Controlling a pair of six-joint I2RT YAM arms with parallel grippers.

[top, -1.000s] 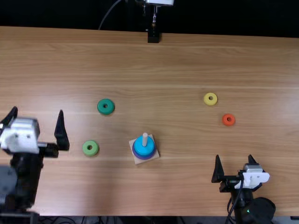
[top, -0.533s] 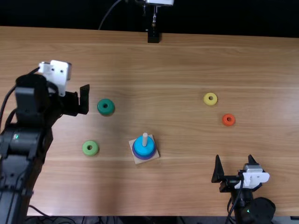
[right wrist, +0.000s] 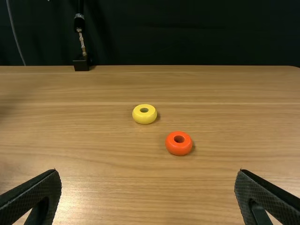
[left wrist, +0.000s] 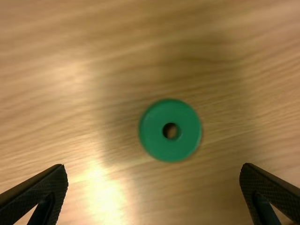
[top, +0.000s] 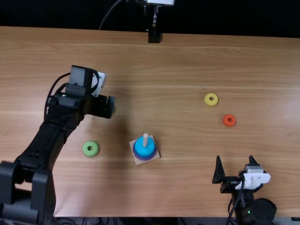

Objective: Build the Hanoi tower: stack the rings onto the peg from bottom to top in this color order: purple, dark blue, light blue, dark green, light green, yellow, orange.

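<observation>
The peg [top: 146,139] stands upright on a flat, square wood base [top: 137,161] on the brown table [top: 187,61]. Around the peg sits a light blue ring [top: 140,148], and below that ring you can see a darker, blue and purple edge [top: 146,159]; I can't tell how many rings make up that edge. Seen from above, the light green ring [top: 91,148] lies flat to the left of the peg, almost level with it. The dark green ring [left wrist: 152,136] lies to the left of the peg too, but farther from the table's near edge. The left gripper [top: 111,107] is over the dark green ring, so it is up and to the left of the peg. Its 2 fingers are wide apart with nothing in them, and in its wrist view the green ring is lined up with the gap between them. Over to the right of the peg are 2 more rings, both flat on the wood: the yellow ring [top: 206,99] is farther back than the peg, and the orange ring [top: 225,122] is farther right and a bit less far back. The right gripper [top: 235,161] is to the right of the peg and closer to the near edge. Its 2 fingers are wide apart and empty as well.
</observation>
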